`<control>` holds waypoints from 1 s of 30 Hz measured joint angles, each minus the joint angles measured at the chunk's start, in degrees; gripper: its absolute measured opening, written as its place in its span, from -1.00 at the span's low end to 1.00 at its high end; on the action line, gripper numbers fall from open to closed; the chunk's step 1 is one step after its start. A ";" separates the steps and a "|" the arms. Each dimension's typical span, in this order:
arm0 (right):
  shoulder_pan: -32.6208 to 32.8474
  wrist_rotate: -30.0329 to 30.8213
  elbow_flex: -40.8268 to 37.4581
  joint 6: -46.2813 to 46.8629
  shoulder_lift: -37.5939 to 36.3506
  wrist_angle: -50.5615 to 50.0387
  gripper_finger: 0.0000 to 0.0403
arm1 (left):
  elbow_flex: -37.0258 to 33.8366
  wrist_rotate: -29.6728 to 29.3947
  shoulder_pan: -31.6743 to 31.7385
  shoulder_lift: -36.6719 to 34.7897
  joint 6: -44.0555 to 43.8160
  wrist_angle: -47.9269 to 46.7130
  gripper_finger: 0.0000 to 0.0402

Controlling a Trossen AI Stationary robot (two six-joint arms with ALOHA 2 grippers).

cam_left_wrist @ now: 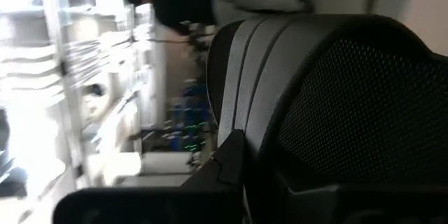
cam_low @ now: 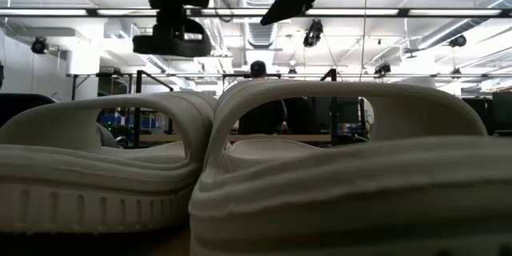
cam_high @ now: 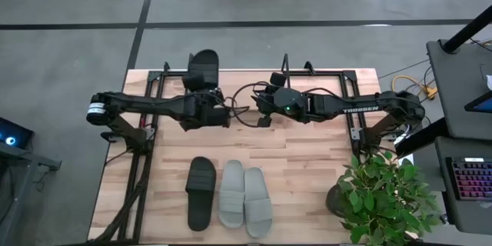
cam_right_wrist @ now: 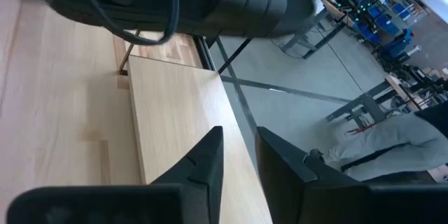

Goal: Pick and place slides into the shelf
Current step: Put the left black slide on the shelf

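Black slide [cam_high: 204, 70] clamped in left tool [cam_high: 217, 100] above shelf [cam_high: 347, 84]; right tool [cam_high: 261, 106] slightly apart, empty.

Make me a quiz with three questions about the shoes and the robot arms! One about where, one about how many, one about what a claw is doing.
1. Where is the black slide that the left gripper holds?
A. Over the shelf at the table's far edge
B. Beside the plant
C. On the floor

2. How many slides lie flat on the table's near side?
A. One
B. Three
C. Five

3. What is the right gripper doing?
A. Squeezing a grey slide
B. Holding the plant
C. Holding nothing, fingers slightly apart

Answers:
1. A: the high view shows it over the shelf's left end, by the left gripper.
2. B: one black slide and two grey slides lie side by side.
3. C: its wrist view shows an empty gap between the fingers.
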 joint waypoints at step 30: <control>-0.94 0.00 -0.07 0.18 0.00 -0.73 -0.66 | -3.78 20.92 10.24 -6.56 17.76 27.72 -1.00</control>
